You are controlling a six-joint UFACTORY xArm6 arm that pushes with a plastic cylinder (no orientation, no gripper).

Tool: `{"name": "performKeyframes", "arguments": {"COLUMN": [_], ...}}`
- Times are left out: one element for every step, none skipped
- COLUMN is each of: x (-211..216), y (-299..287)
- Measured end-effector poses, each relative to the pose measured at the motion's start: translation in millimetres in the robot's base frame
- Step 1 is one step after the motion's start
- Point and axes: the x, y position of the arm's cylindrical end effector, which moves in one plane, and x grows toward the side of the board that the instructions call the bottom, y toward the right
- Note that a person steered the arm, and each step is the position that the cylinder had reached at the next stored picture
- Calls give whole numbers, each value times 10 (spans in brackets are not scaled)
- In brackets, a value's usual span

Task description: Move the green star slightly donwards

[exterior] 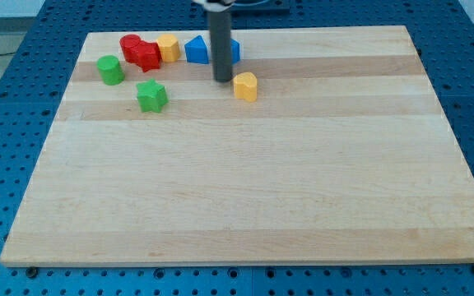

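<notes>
One target: the green star (151, 96) is sitting near the table's (245, 205) top-left part, apart from everything else, with bare wood below it. No hand on this rig, just the rod, so nothing is being gripped; my tip (223, 80) is in motion well to the view's right of the star, just left of the yellow block (246, 86), not touching the star.

Risks I'm seeing:
- To push down I'm needing to get above the star. That gap is sitting right under the red blocks (141, 53) and beside the green cylinder (110, 70), so a sloppy approach is likely clipping them.
- Travelling left, the rod is passing close to the blue blocks (197, 50) and the yellow block (169, 48) by the red ones.
- Off-centre contact on a star point is probably spinning it or sliding it sideways.
- "Slightly" means overshoot is easy.
</notes>
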Motion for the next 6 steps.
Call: {"name": "performKeyframes", "arguments": {"x": [143,144,144,141,78,17], "y": [-523,-1028,-1323,-1328,-1327,-1327]}}
